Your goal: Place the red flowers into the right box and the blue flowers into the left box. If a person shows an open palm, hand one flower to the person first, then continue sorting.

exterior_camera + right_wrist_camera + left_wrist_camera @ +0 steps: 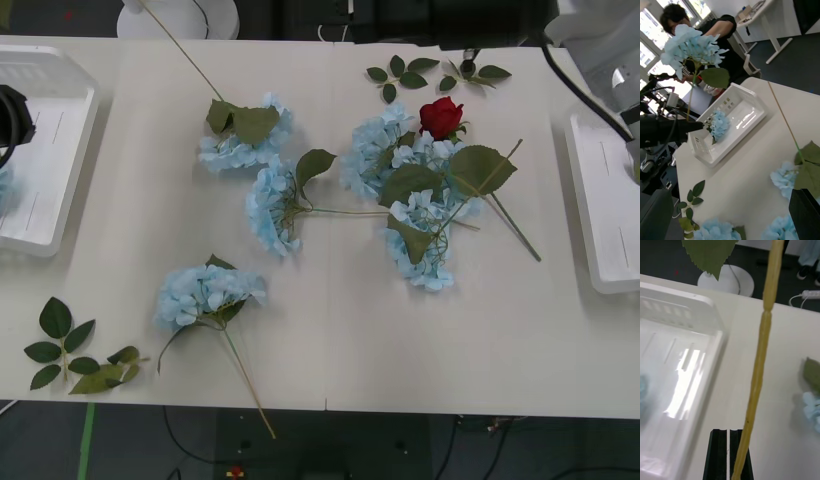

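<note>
The left gripper [729, 453] is seen with its two black fingers [719, 455] pressed flat together, a thin stem clamped at their side. In the right wrist view the same gripper [696, 125] is seen farther off, held out level on its dark arm with the stem rising from its tip. In the front view the left arm is seen at the left edge, and the right arm is raised at the top right corner.

Bench [520, 350] front-right strip is left open. The centre is blocked by blue flowers [420, 200] tangled round a red flower [440, 116]; leaf sprigs [75, 355] are seen front-left.
</note>
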